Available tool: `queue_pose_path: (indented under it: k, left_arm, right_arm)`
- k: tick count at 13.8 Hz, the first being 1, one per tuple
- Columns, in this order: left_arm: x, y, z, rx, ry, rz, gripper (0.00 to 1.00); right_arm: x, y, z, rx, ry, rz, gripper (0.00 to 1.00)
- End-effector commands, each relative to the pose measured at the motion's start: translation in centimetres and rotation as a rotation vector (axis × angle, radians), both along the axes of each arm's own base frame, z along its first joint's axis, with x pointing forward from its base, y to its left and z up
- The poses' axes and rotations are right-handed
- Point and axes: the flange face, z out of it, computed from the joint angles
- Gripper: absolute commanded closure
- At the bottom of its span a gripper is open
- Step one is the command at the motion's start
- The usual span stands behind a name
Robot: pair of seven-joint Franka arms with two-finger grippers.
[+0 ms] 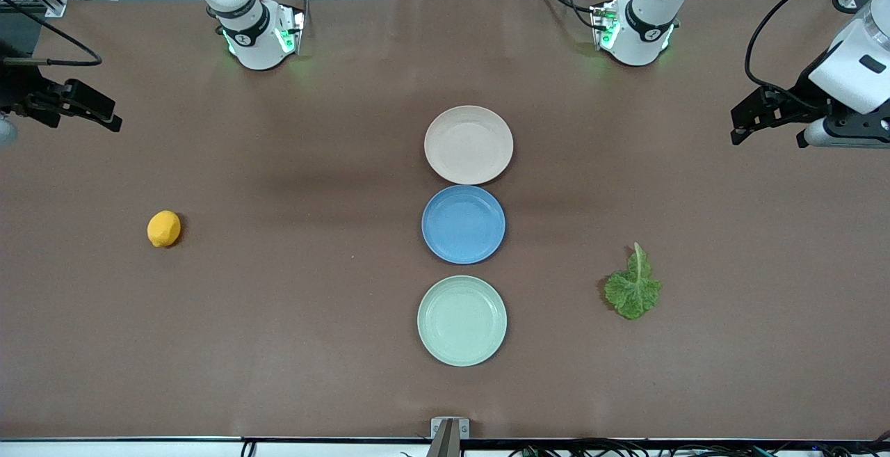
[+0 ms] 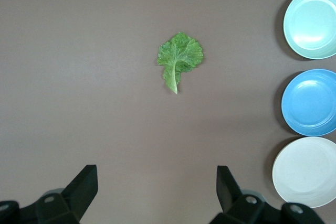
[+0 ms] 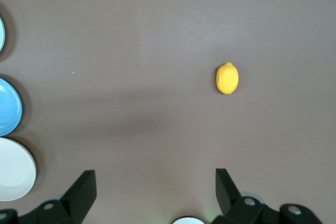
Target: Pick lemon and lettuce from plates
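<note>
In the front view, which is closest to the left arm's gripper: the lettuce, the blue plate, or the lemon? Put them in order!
From the left gripper, open at the left arm's end of the table:
1. The lettuce, on the cloth toward that same end.
2. The blue plate, mid-table.
3. The lemon, toward the right arm's end.

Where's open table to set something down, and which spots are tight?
Bare table lies between the lemon and the plate column, and between that column and the lettuce. Crowded: beige plate, blue plate and green plate nearly touch. All three plates are empty.
</note>
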Motion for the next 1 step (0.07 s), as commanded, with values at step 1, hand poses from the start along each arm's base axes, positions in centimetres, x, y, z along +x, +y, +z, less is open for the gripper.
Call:
queue_pose_path:
  k: [1]
  left_arm:
    - [0.06,0.39,0.45,-0.004,-0.01,0.003,0.0]
  right_arm:
    - [0.08,-0.34,0.36,0.01,0.003,-0.006,0.0]
